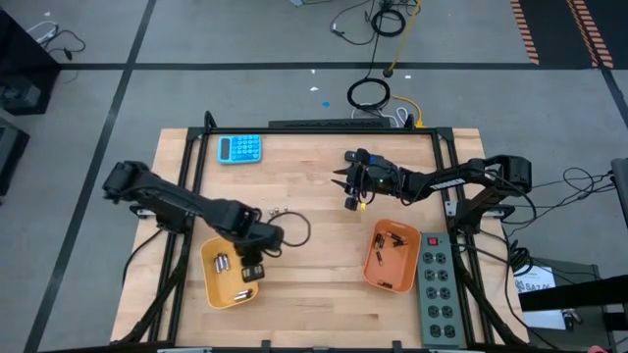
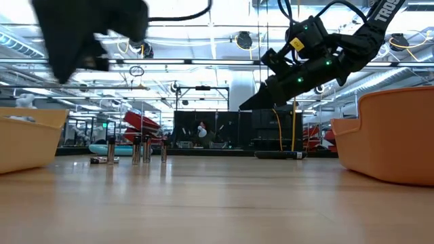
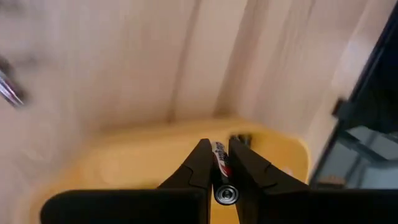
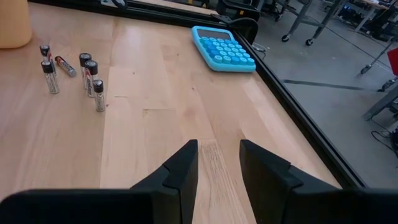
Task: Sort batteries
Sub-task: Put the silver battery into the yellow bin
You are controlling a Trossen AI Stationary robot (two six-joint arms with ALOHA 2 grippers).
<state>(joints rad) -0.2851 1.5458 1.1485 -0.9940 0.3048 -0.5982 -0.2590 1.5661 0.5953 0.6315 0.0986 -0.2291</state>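
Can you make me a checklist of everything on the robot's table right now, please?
Surface: wooden table, bare in the middle.
Job's things: loose batteries on the wood, most standing, one lying; more in the yellow tray and the orange tray.
Clutter: blue calculator near the far edge; grey power strip beside the orange tray.
Grippers: left gripper over the yellow tray, shut on a battery; right gripper raised over bare wood, open and holding nothing.
Cables: black cable coil on the floor beyond the table.
Surroundings: grey floor with taped lines; a large workshop behind.
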